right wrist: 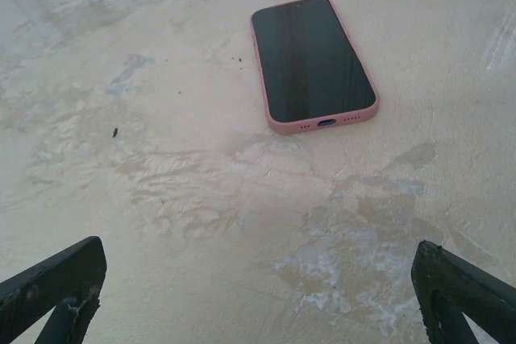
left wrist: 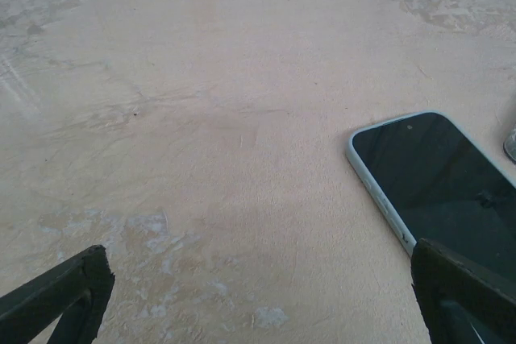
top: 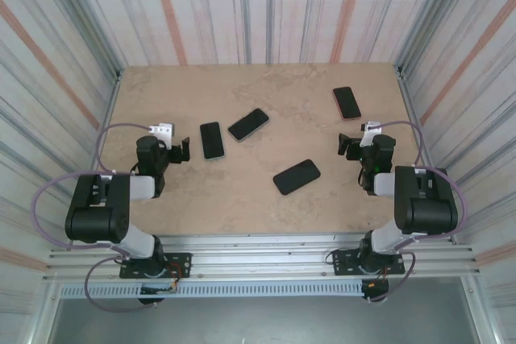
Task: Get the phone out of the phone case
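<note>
My right gripper (right wrist: 258, 300) and left gripper (left wrist: 258, 300) both hang wide open, empty; the phone (right wrist: 313, 58) in its pink phone case (right wrist: 326, 125) lies flat ahead of the right, so I should approach low and pinch its long edges squarely.

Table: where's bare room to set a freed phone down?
Far-left corner of the table, beyond the left gripper. Far strip between the slanted phone and pink-cased phone. Near edge, short of the dark phone. Crowded: the upright phone and slanted phone lie close by the left gripper.
</note>
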Tool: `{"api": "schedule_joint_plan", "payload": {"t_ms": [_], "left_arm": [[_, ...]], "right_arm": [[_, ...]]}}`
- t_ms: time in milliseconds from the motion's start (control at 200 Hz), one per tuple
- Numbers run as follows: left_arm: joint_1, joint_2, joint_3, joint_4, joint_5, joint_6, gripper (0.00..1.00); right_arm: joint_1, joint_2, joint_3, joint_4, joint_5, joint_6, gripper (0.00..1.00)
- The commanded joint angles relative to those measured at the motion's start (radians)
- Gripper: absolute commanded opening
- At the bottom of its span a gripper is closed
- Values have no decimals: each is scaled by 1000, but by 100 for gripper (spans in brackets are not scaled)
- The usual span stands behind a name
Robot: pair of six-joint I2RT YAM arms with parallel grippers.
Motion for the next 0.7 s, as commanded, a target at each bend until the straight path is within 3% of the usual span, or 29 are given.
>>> {"api": "schedule_joint_plan", "payload": {"t_ms": [0,696], "left_arm": [[0,-4,4,18,5,18,99],[17,-4,5,16,39,7,99]], "right_arm": [[-3,1,6,8,-15,-5,99],[-7,-1,0,14,-22,-2,99]]}}
